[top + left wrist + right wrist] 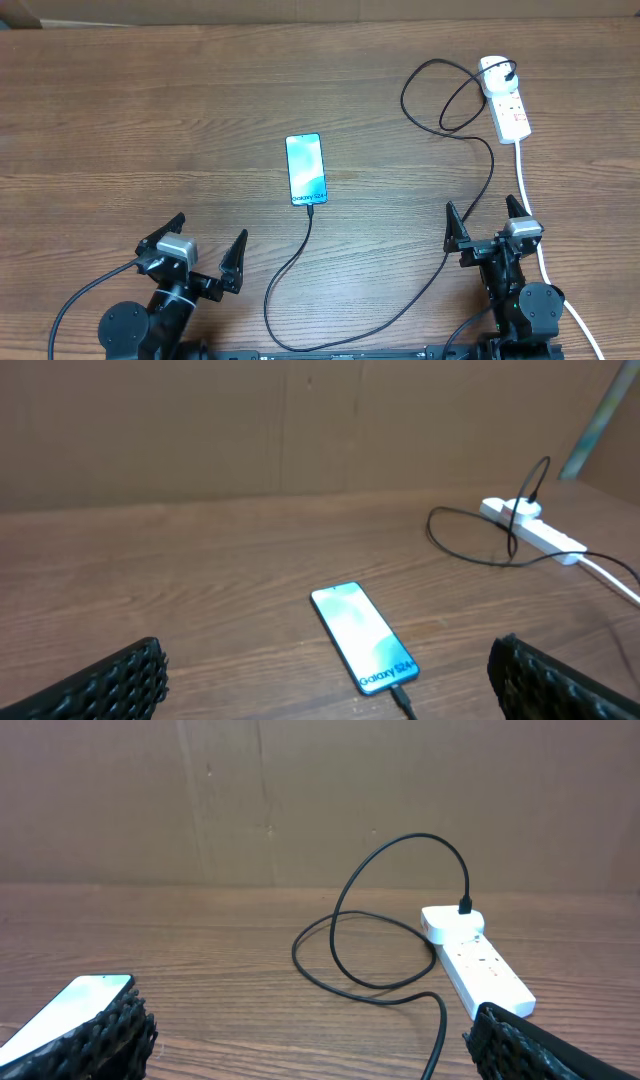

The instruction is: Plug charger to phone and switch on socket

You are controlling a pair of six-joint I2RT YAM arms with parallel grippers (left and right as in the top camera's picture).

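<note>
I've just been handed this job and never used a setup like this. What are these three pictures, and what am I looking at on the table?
You have two robot arms at a wooden table. The overhead view looks straight down: the left gripper and the right gripper sit at the near edge, jaws open, holding nothing. The other two views come from cameras on each wrist; the dark ridged shapes in their bottom corners are that arm's own fingers.

On the table lies the phone, screen lit, with the charger at its near end. That black cable loops round to the socket, a white power strip at the far right, where a white adapter sits.
</note>
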